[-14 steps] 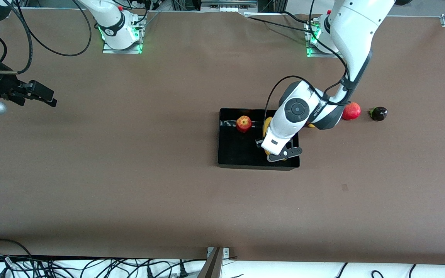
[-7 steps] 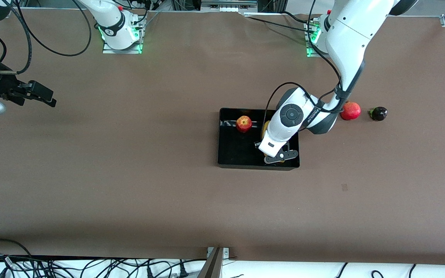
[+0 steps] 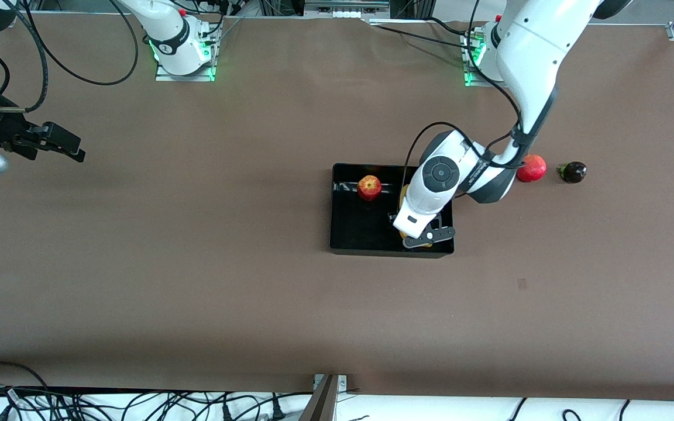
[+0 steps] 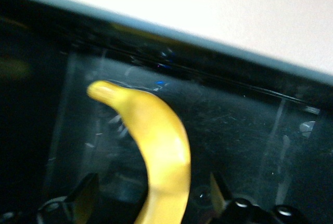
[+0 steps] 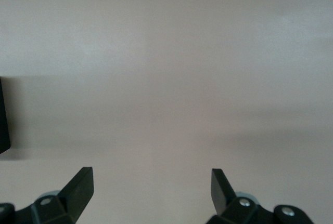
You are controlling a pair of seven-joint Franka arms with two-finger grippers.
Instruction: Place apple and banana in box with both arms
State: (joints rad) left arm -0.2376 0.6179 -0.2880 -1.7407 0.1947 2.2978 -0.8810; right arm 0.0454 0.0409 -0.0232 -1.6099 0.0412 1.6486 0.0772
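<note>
Two fruits sit in the glossy black rectangular box (image 3: pixel 360 234): the small streaky red apple (image 3: pixel 369 187) at its edge farthest from the front camera, and the long curved yellow banana (image 4: pixel 156 146) lying toward the left arm's end. The left hand (image 3: pixel 425 237) hangs spread wide around the banana, not pinching it. The right hand (image 3: pixel 65 146) waits open over bare brown surface (image 3: pixel 196 280).

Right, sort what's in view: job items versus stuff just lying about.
Job items: apple in the box; banana in the box, between the open left gripper fingers; right gripper, waiting.
Lying about: red pomegranate, dark fruit.
</note>
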